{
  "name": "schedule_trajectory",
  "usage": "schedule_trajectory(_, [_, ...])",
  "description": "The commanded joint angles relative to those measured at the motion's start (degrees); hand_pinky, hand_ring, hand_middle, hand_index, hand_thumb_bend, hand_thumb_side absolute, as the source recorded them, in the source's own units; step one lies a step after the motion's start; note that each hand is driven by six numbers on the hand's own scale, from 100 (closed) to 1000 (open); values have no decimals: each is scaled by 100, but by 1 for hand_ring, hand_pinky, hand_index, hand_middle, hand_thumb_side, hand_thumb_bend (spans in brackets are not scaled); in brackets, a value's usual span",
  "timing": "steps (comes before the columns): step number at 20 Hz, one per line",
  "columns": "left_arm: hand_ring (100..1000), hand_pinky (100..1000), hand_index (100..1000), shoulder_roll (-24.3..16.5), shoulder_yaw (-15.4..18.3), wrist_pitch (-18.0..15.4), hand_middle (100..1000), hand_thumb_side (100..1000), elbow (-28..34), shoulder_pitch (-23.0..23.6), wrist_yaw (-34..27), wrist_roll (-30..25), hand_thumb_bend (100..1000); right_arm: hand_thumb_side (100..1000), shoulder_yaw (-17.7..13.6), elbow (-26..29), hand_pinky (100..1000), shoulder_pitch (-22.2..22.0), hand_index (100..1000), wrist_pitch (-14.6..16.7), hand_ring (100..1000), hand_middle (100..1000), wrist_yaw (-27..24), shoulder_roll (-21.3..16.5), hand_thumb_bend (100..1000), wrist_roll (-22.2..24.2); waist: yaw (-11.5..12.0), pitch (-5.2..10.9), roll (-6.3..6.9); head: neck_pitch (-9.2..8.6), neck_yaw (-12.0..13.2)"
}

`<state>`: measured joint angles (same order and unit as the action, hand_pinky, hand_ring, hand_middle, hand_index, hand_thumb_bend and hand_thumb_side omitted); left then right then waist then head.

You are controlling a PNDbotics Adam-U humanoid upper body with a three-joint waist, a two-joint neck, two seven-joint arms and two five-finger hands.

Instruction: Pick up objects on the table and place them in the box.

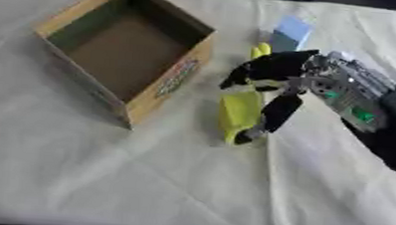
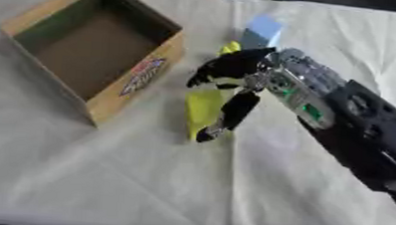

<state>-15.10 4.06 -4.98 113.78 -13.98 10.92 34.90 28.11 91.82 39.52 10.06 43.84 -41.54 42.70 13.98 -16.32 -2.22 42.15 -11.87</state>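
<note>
We are at the picking step: our right hand has its fingers open around the yellow packet, which lies on the table just right of the empty box. Next we must lift it and carry it left over the box.

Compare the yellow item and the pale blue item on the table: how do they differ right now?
The yellow item sits under the right hand, whose fingers reach down around it; the pale blue item lies untouched beyond the hand. The yellow one looks larger and lies nearer the camera; the blue one is smaller and farther back. Both rest on the cloth-covered table, outside the box.
</note>
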Motion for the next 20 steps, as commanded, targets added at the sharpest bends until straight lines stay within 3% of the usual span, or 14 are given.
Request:
schedule_trajectory(1, [830,607,682,-77,-11,-5,1000,959,81,-32,-2,-14,280,804,-32,-45,935,110,949,34,942,849,55,-58,606,-25,3,98,7,-55,-25])
schedule_trajectory(10, [831,607,681,-83,-17,-2,1000,958,81,-43,0,-37,277,765,-41,-72,919,86,905,-8,926,774,-52,-65,551,-39,-1,99,8,-52,-24])
schedule_trajectory(20, [831,608,676,-86,-15,1,1000,950,81,-52,-3,-83,271,621,-52,7,903,66,899,-56,887,745,-373,-84,490,187,-2,107,6,-76,-31])
